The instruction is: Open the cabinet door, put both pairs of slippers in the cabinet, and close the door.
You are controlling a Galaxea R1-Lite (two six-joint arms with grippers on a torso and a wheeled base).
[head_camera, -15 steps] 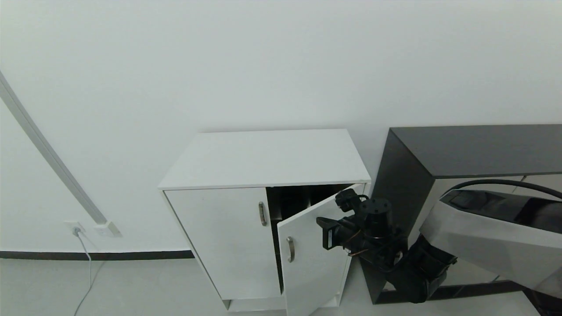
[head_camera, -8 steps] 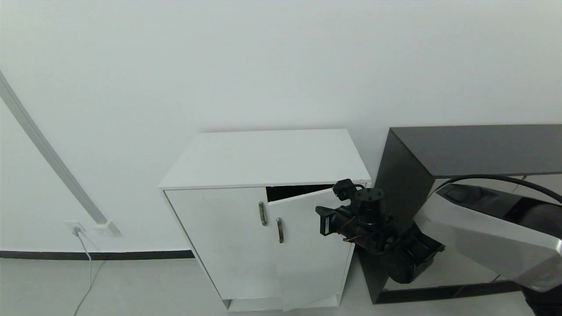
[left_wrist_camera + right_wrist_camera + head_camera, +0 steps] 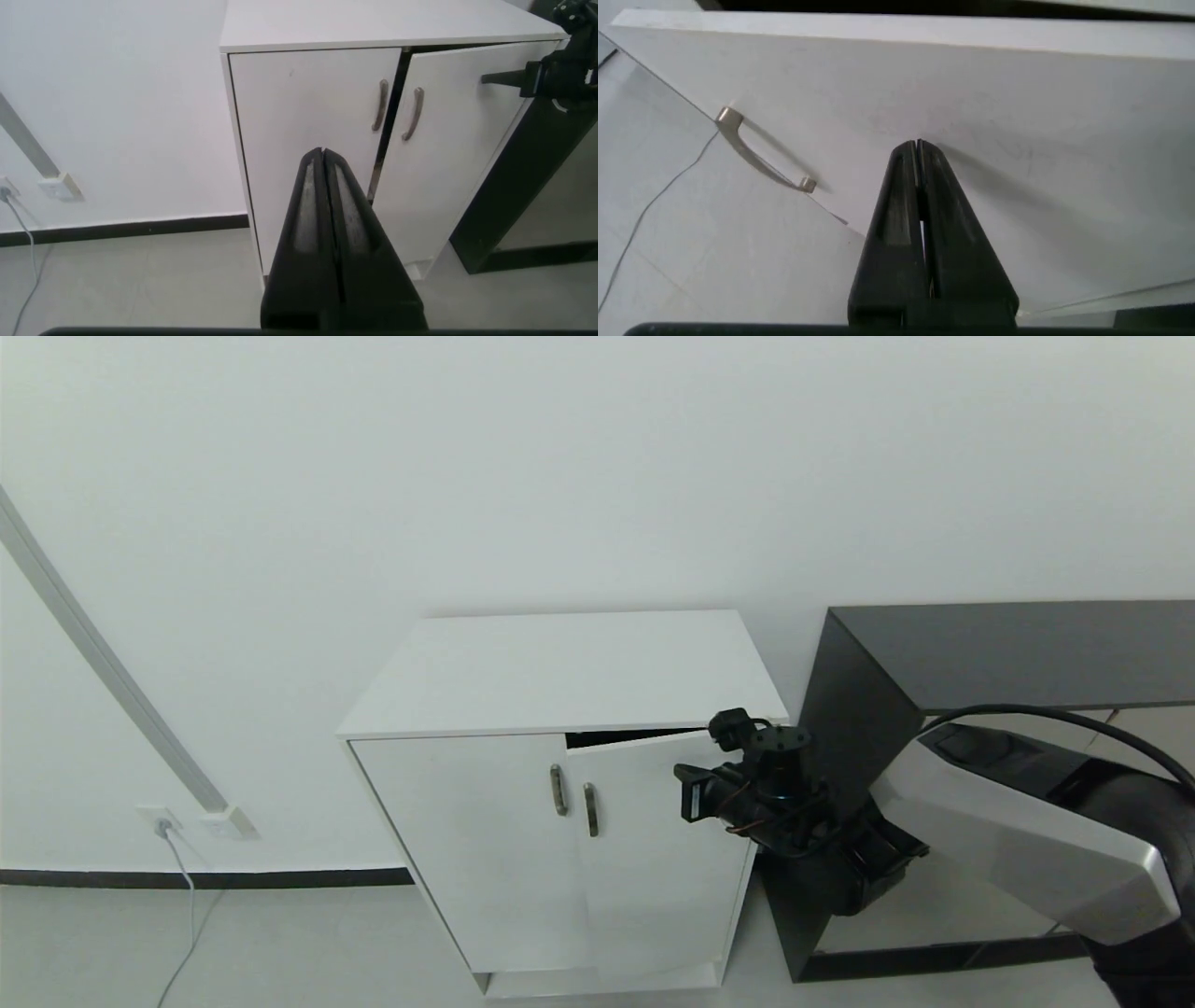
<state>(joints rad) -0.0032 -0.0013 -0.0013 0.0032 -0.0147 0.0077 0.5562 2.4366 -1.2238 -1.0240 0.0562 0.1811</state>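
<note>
Nearly shut, the right door [image 3: 653, 868] of the white cabinet [image 3: 569, 672] leaves only a thin dark wedge along its top edge, widest at the handle side. The left door [image 3: 467, 840] sits flush. Each door has a short upright metal handle, the left door's handle [image 3: 557, 791] and the right door's handle [image 3: 590, 809], and the two stand just beside each other at the centre seam. The cabinet is plain and matt, with a flat overhanging top and a recessed plinth, and it stands against the white wall.

The right hand [image 3: 691, 791] is at the upper outer part of the right door. Its fingers are pressed together with nothing between them, and in the right wrist view the right hand's [image 3: 918, 147] tips lie against the door face, apart from the handle. The left hand [image 3: 322, 154] hangs back from the cabinet, facing the left door, its fingers closed on each other and holding nothing.

On the hinge side, the cabinet stands just beside the end panel of a dark bench [image 3: 1008, 649], and the right arm lies in front of that narrow corner. On the other side, pale floor [image 3: 280, 943] runs along a black skirting strip [image 3: 205, 877]. A wall socket [image 3: 159, 819] with a grey cable [image 3: 187, 915] trailing down is well apart from the cabinet, below a slanting grey conduit [image 3: 103, 663].
</note>
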